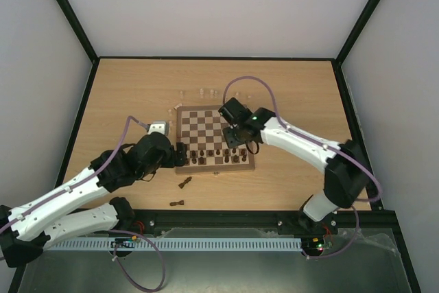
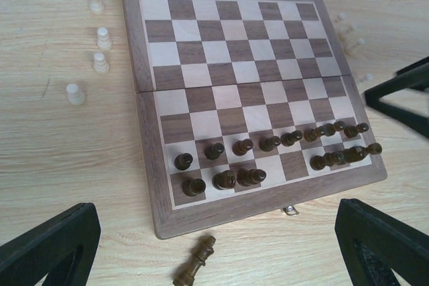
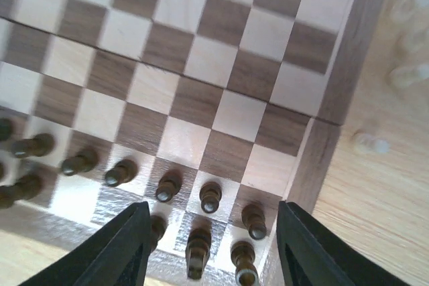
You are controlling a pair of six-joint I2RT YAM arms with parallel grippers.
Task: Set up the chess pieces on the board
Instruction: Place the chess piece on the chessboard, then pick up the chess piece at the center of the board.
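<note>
Left gripper: we see the left gripper (image 2: 214, 226) spread wide and holding nothing, hovering just off the near edge of the board, with a fallen piece below it.
Cream pieces: the cream pieces (image 2: 100, 63) are scattered on the tabletop (image 2: 53, 145) beside and beyond the board. Most are upright and one lies tipped over at the far corner. We see none of them on a square.
Fallen dark pieces: one fallen dark piece (image 2: 196, 266) lies on its side just in front of the board, and a second fallen dark piece (image 1: 178, 203) lies nearer the arm bases.
Board: the board (image 2: 137, 58) lies open and flat, and its far half is bare.
Dark pawn row: the dark pawn row (image 2: 269, 143) looks filled from edge to edge.
Dark back row: the dark back row (image 2: 224, 179) has a group at each end and a gap in the middle.
Right gripper: the right gripper (image 3: 212, 226) hangs over the board's near right corner. Its fingers are apart on either side of the standing corner pieces, and as far as we can tell they pinch none of them.
Done: we judge the dark side nearly set.
Left: the two fallen dark pieces likely belong in the gap. After that the whole cream side is to be placed, so the task is roughly half done at best.
</note>
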